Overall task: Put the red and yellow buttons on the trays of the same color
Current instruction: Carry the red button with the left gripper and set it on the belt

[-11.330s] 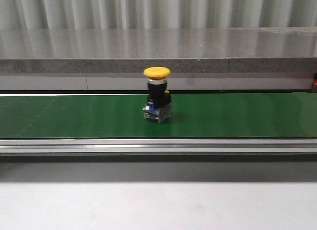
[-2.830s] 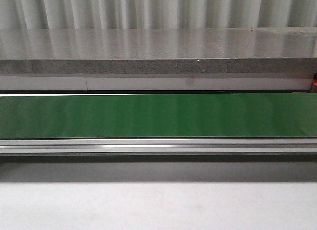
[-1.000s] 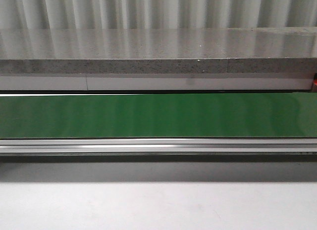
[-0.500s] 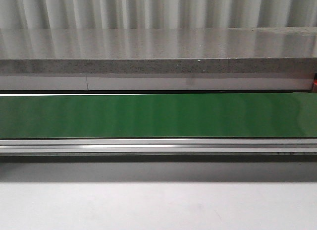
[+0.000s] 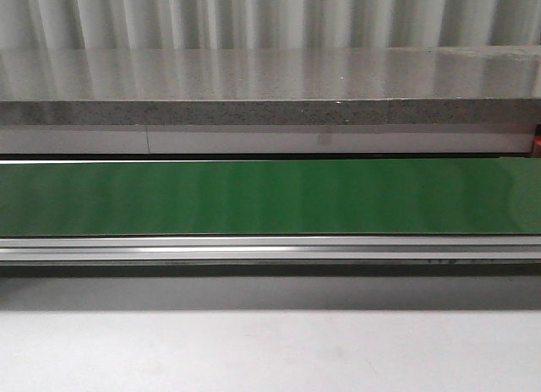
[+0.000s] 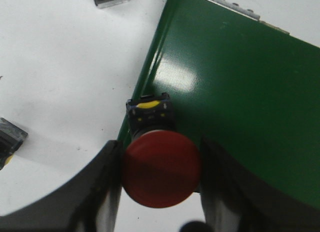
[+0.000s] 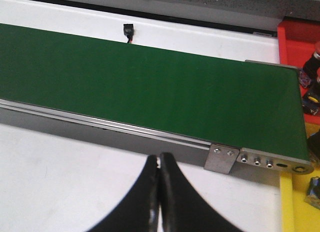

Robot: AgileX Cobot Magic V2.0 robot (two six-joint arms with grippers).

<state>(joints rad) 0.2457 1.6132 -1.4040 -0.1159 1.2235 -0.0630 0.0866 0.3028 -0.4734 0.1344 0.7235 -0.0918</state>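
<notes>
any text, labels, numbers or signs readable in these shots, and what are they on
None can be read in any view.
Red button between the left gripper fingers: plain cap, no lettering; its black base with yellow marks shows nothing legible.
Green belt: plain.
Conveyor rail: tiny dark marks, too small to read.
Metal end bracket: only screws.

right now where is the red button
Only the left wrist view shows it: the red button sits between the left hand's fingers, at the edge of the green conveyor belt.
</notes>
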